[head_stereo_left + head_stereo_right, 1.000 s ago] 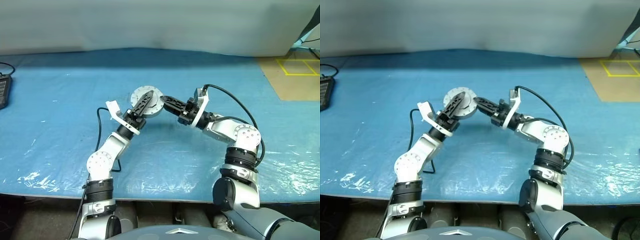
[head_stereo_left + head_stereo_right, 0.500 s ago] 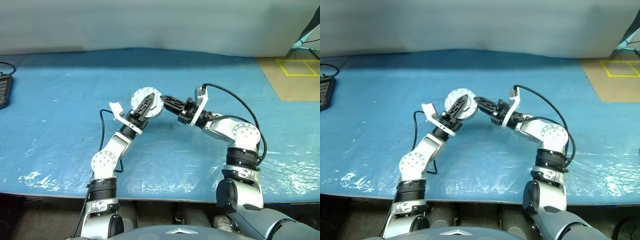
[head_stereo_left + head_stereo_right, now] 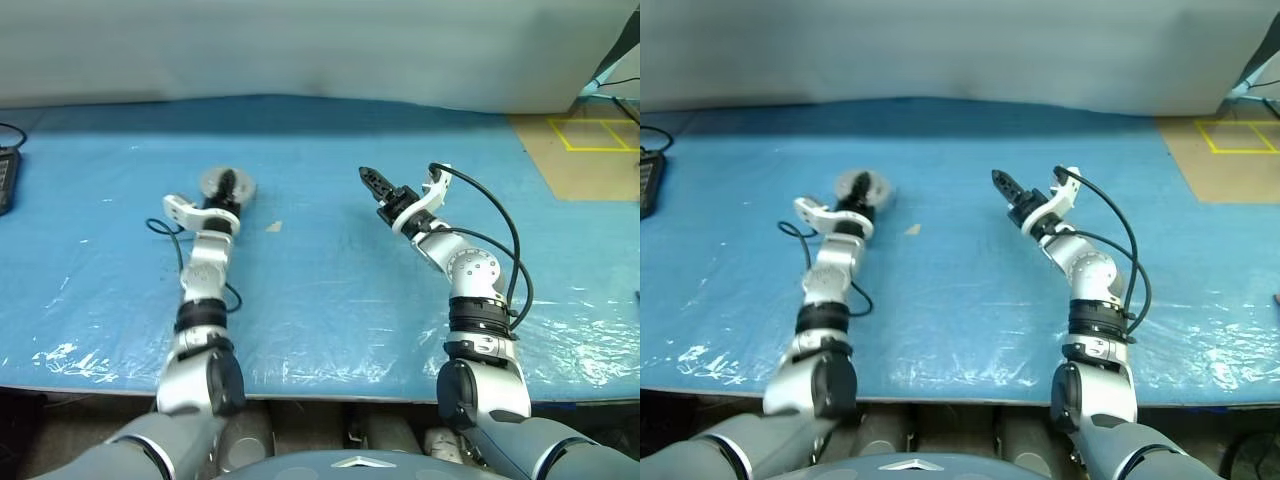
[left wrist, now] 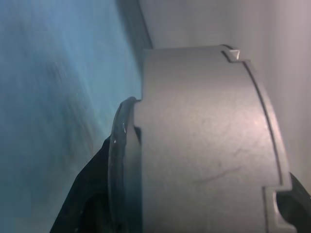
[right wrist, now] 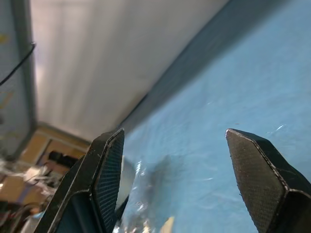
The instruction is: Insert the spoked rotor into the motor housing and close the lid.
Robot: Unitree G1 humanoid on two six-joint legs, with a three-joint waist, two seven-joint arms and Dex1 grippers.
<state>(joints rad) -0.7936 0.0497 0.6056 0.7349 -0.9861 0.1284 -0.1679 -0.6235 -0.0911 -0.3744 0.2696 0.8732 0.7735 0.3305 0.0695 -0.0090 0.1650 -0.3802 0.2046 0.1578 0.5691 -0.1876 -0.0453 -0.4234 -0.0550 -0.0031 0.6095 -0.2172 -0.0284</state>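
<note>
My left gripper (image 3: pixel 228 186) reaches out over the left part of the blue table and is shut on a round silver motor housing (image 3: pixel 212 182), held well above the sheet. In the left wrist view the housing's grey side wall (image 4: pixel 204 145) sits close up between my black fingers (image 4: pixel 87 199). I cannot tell the lid apart from the housing here. The spoked rotor is out of view. My right gripper (image 3: pixel 372 181) is raised over the middle right of the table, open. Its fingertips (image 5: pixel 109 160) stand wide apart with nothing between them.
The table (image 3: pixel 330 300) is covered by a wrinkled blue plastic sheet. A small pale scrap (image 3: pixel 272 227) lies between the arms. A black device (image 3: pixel 5 180) sits at the left edge. A brown board with yellow tape (image 3: pixel 590 145) lies at the back right.
The two grippers were together at the silver part in the middle. The left arm has swung out left carrying it. The right gripper has let go, opened and drawn away to the right.
</note>
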